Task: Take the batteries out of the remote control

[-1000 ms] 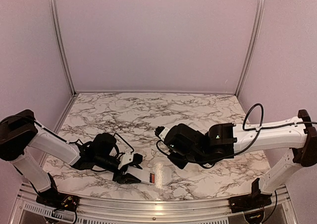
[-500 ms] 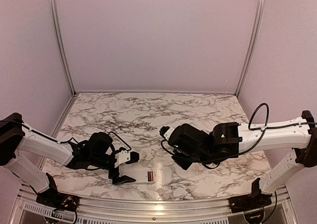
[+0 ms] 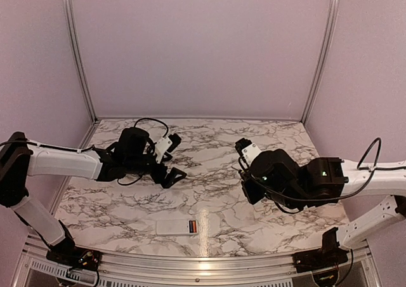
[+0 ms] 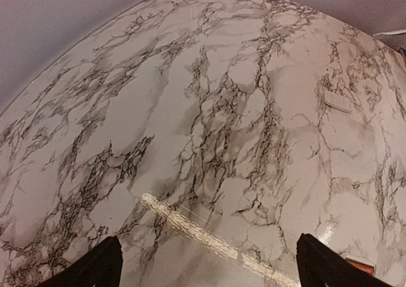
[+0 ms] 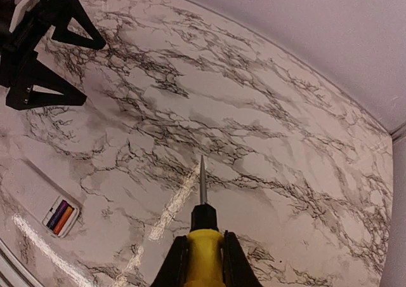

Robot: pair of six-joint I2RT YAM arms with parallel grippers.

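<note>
The white remote control (image 3: 172,226) lies flat near the table's front edge. Its battery compartment is uncovered, and the reddish-orange and dark batteries (image 3: 192,225) sit inside it. The right wrist view shows the remote control (image 5: 35,195) and the batteries (image 5: 61,216) at lower left. My left gripper (image 3: 177,155) hangs open and empty above the table, well behind the remote. In its own view the left gripper (image 4: 209,271) has bare marble between its wide-apart fingers. My right gripper (image 3: 244,152) is shut on a yellow-handled screwdriver (image 5: 204,252), right of the remote.
A small white cover plate (image 4: 337,101) lies on the marble table (image 3: 209,144) towards its right side. Aluminium rails and pale walls close off the table at the back and the sides. The left gripper (image 5: 47,52) shows at the right wrist view's top left.
My left gripper opened, let go of the remote and moved away from it towards the back of the table. My right arm drew back to the right with the screwdriver.
</note>
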